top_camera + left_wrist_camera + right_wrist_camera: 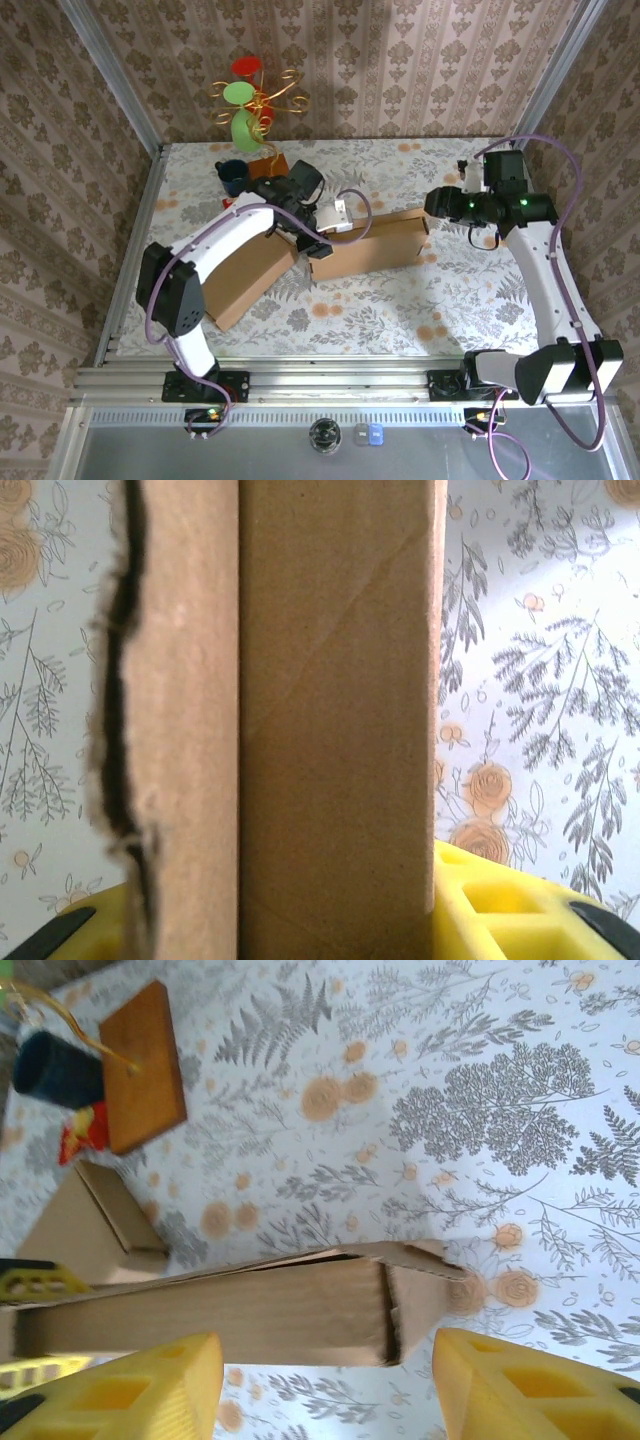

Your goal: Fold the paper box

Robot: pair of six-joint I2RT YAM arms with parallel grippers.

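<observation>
Brown paper box [375, 245] sits mid-tabletop [450, 300], a long, shallow cardboard body running left to right, its right end flap [415, 1300] gaping slightly loose, and a second brown section [245, 285] angling off toward the near left.

Paper box [340, 720] cropped top and bottom in left wrist view, fingers [500, 910] partly behind it.

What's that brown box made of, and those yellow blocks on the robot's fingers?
The paper box looks like plain brown cardboard, matte: its torn edge is rough and fibrous. The right gripper's fingers look like moulded yellow plastic or rubber, smooth, with square recesses; which, I can't tell.
</observation>
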